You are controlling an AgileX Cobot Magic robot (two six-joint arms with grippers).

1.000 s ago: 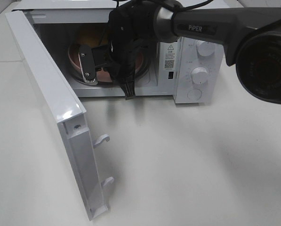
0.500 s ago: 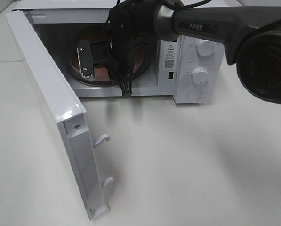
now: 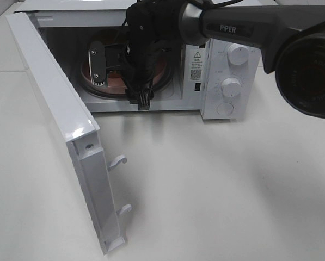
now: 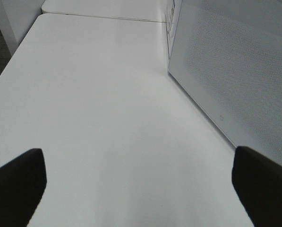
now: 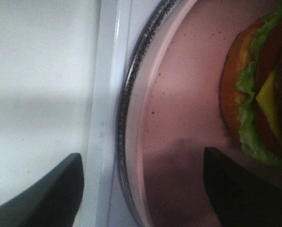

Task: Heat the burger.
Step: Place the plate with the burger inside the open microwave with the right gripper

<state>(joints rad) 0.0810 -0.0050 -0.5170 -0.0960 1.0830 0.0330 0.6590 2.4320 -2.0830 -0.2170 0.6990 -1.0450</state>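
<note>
The burger (image 5: pixel 259 94), with a tan bun, green lettuce and yellow cheese, lies on the round pink plate (image 5: pixel 188 94) inside the open microwave (image 3: pixel 227 60). In the high view the plate (image 3: pixel 110 81) shows on the turntable and my right arm hides the burger. My right gripper (image 3: pixel 121 89) reaches into the cavity. It is open (image 5: pixel 141 179), and its fingers stand on either side of the plate's near rim without touching it. My left gripper (image 4: pixel 141 179) is open and empty above the table beside the microwave door.
The microwave door (image 3: pixel 53 103) is swung wide open to the front left, with its latch hooks (image 3: pixel 118 160) sticking out. The glass turntable rim (image 5: pixel 126 109) lies under the plate. The control knobs (image 3: pixel 231 86) are on the right. White table (image 3: pixel 216 185) lies in front.
My right gripper has moved a little farther into the microwave cavity over the plate's near rim. The door and the left arm have not moved.
</note>
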